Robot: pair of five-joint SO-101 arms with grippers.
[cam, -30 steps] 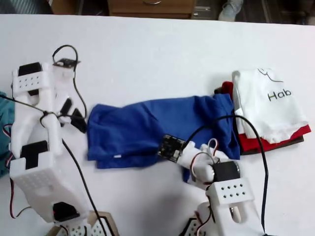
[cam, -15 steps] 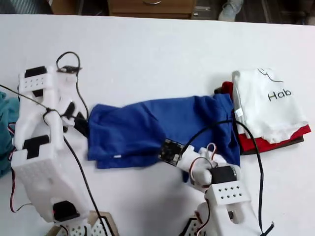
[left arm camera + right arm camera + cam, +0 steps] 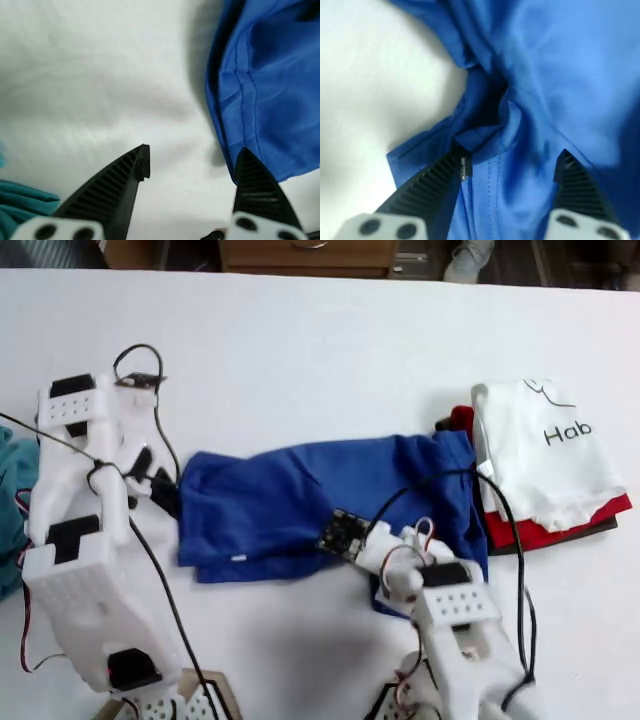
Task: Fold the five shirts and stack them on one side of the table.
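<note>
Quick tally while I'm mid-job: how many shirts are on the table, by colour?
blue shirt: 1
white shirt: 1
red shirt: 1
dark shirt, just an edge under the red: 1
teal shirt: 1
Total: 5

Five shirts counted in all. One blue shirt (image 3: 300, 505) spread at the centre of the one counter (image 3: 320, 350). Three more piled at 3 o'clock: one white shirt (image 3: 540, 455) on top, one red shirt (image 3: 520, 532) beneath it, one dark shirt (image 3: 560, 537) lowest, seen as a thin edge. One teal shirt (image 3: 12, 480) at the 9 o'clock edge. Two white arms: left arm (image 3: 75, 540) at 8 o'clock, right arm (image 3: 455, 640) at 5 o'clock. Two tools, one per arm: left tool (image 3: 192, 160), right tool (image 3: 512, 160). Two black ribbed fingers (image 3: 120, 190) on each, four altogether.
</note>
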